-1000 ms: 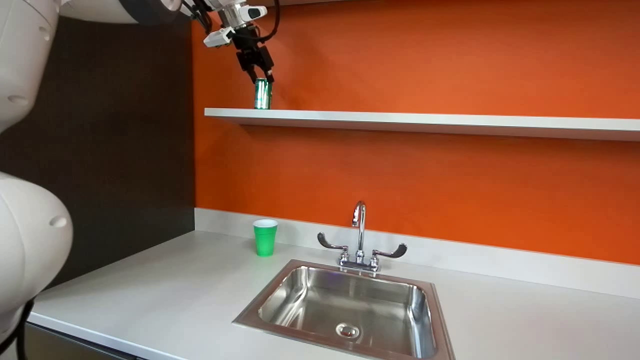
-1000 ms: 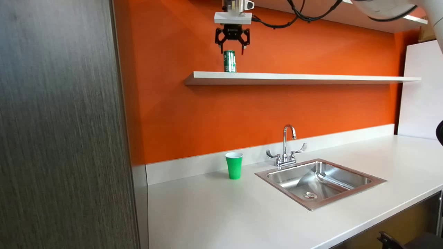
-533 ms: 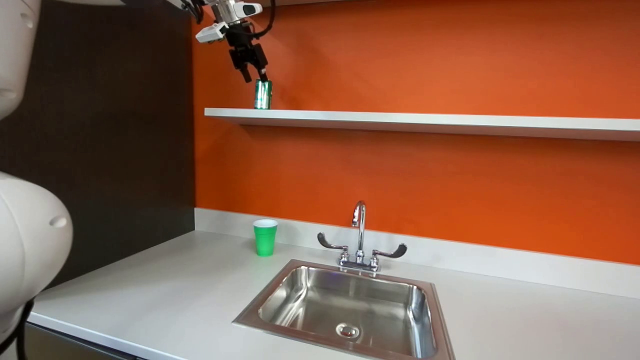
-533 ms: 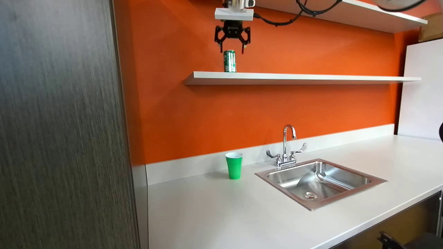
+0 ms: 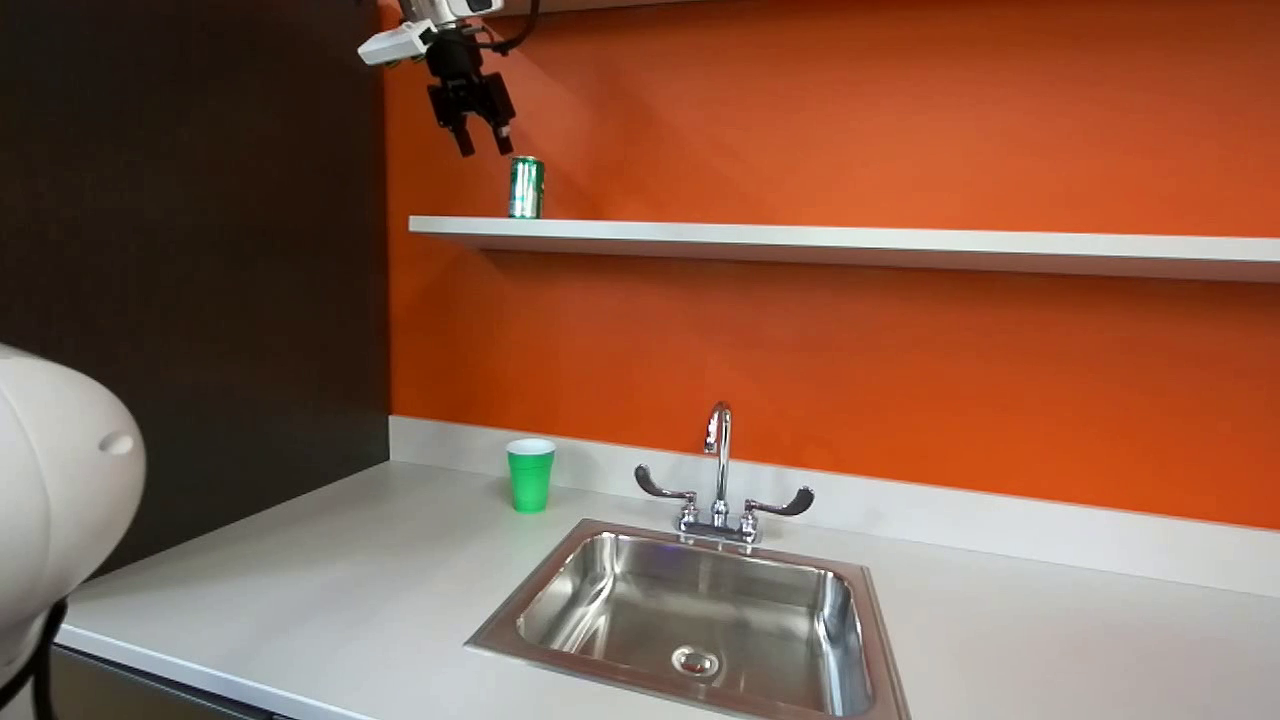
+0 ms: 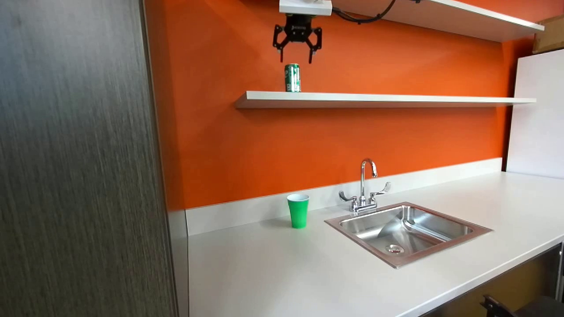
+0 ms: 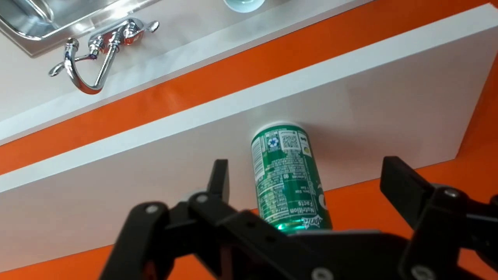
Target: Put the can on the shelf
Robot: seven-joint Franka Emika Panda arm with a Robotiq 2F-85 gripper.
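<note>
The green can (image 5: 526, 188) stands upright on the white shelf (image 5: 800, 238), close to the shelf's left end in both exterior views. My gripper (image 6: 296, 61) hangs above the can (image 6: 292, 78) with its jaws wide apart and nothing held. In an exterior view the gripper (image 5: 486, 151) sits above and to the left of the can's top, clear of it. The wrist view has the can (image 7: 288, 175) standing on the shelf (image 7: 369, 105), seen in the gap between the spread fingers (image 7: 221, 179); its top end is hidden behind the gripper body.
Below the shelf, a bright green cup (image 5: 530, 478) stands on the white counter (image 6: 246, 273). Beside it are the steel sink (image 5: 545, 578) and its faucet (image 6: 362, 180). A dark panel (image 6: 79, 154) borders the left side. Another white board (image 6: 440, 17) runs higher on the wall.
The gripper has drawn away from the can, leftward in an exterior view, its fingertips now off the can's top. The can has stayed in place on the shelf.
</note>
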